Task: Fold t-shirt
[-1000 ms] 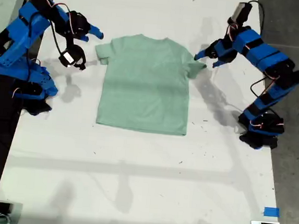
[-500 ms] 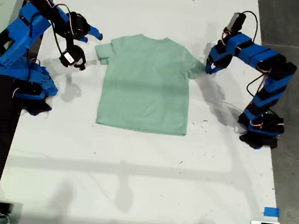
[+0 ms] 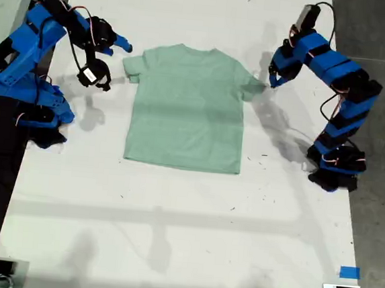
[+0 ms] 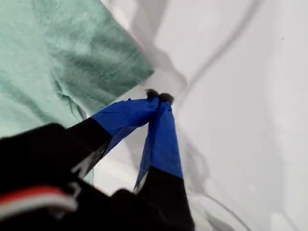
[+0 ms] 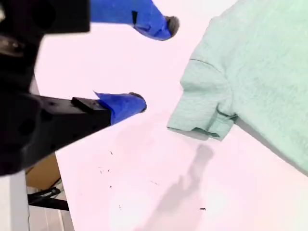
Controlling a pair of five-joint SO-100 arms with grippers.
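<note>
On the white table [image 3: 172,216], t-shirt [image 3: 187,106] flat; first tool [image 4: 159,96] clenched empty, second [image 5: 151,62] released.

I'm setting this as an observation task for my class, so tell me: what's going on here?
Two blue robot arms sit either side of a pale green t-shirt lying flat and unfolded on a white table. My first claw, on the exterior view's right, is shut on nothing, just off the edge of the sleeve there. My second claw, on the exterior view's left, is open and beside the other sleeve, apart from it. Neither holds the cloth; no fold is made yet.
</note>
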